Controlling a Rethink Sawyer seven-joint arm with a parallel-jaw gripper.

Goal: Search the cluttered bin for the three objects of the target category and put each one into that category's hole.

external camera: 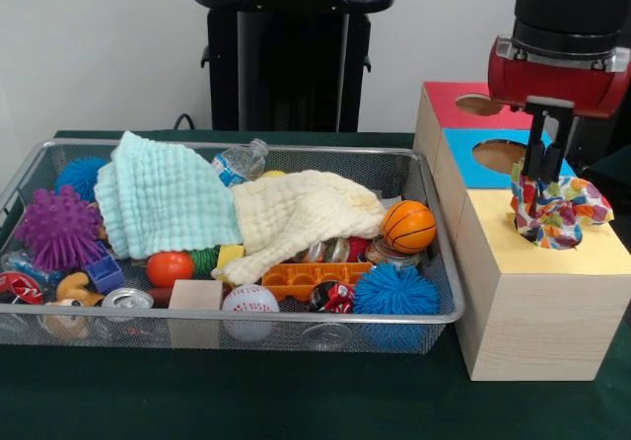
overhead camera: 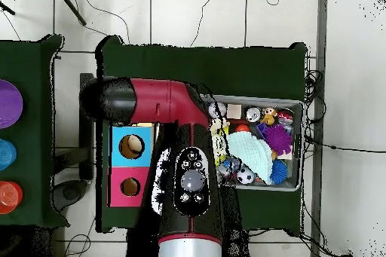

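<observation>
My gripper (external camera: 548, 176) hangs over the yellow-topped wooden box (external camera: 595, 254) at the right of the front view. It is shut on a white fabric piece with bright dots (external camera: 558, 213). The fabric bunches on the yellow top and covers the hole there. The silver wire-mesh bin (external camera: 246, 319) stands to the left, full of toys. I see no other dotted piece in it. A mint-green towel (external camera: 163, 198) and a cream towel (external camera: 296, 218) cover its middle. In the overhead view my arm (overhead camera: 188, 171) hides the gripper and the yellow box; the bin (overhead camera: 300, 145) lies beside it.
The blue-topped box (external camera: 463, 164) and the red-topped box (external camera: 449, 100) stand behind the yellow one, each with an open hole. In the bin lie a small basketball (external camera: 408, 226), a purple spiky ball (external camera: 57, 228), a blue fuzzy ball (external camera: 394, 290) and a baseball (external camera: 249, 299).
</observation>
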